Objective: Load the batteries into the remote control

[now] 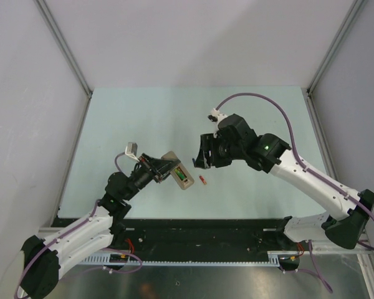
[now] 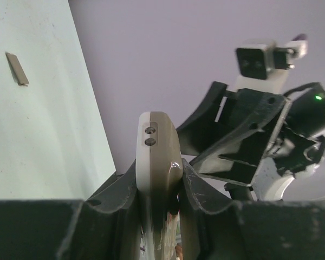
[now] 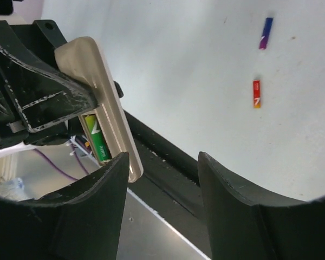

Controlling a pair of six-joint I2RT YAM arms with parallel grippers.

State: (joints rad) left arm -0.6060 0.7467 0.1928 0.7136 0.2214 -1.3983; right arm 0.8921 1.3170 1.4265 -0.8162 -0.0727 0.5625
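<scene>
My left gripper [image 1: 165, 169] is shut on the pale remote control [image 1: 176, 169] and holds it tilted above the table, back side up. A green battery [image 1: 182, 178] lies in its open compartment, also clear in the right wrist view as a green battery [image 3: 97, 142] inside the remote control [image 3: 100, 103]. My right gripper [image 1: 202, 157] stands open and empty just right of the remote, its jaws [image 3: 163, 158] apart from it. A red battery [image 1: 203, 180] lies on the table below; the right wrist view shows it [image 3: 257, 93] with a blue battery [image 3: 266, 33] beyond.
A small flat grey cover piece [image 2: 16, 69] lies on the pale green table in the left wrist view. A black rail [image 3: 168, 162] runs along the table's near edge. Grey walls enclose the table on three sides.
</scene>
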